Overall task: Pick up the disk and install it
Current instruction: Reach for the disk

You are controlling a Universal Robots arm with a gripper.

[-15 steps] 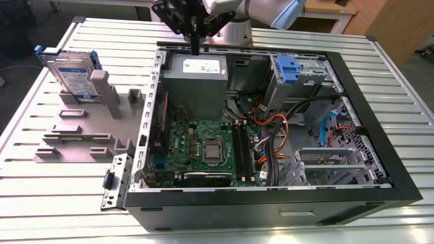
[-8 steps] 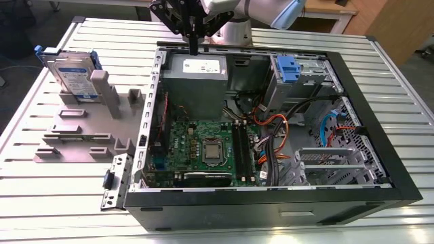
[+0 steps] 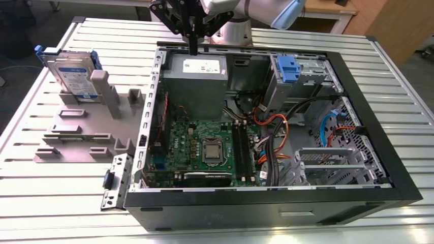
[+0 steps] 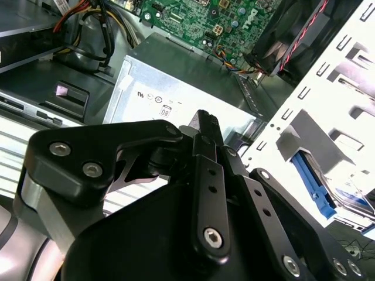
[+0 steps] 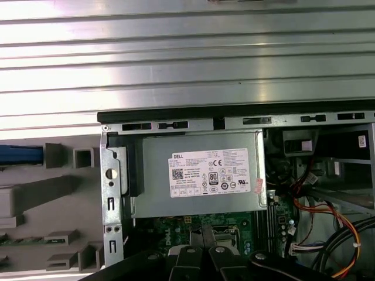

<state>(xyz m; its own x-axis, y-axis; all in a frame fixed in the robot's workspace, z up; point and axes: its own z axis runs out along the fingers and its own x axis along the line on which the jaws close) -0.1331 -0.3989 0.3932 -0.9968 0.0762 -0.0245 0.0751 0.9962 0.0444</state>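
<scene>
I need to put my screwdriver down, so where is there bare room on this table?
Bare ribbed table lies between the grey fixture and the near edge, and beyond the computer case on the exterior view's right. Crowded: the fixture holding the disk, and the cable-filled case.

You're looking at a matte black linkage gripper (image 3: pixel 194 50) of flat bars dotted with round silver screw heads (image 4: pixel 212 236), bolted to a grey metal mount (image 4: pixel 35 199). Behind it, your silver-white tubular arm (image 3: pixel 224 6) wears a pale blue joint cap (image 3: pixel 289 15).
</scene>
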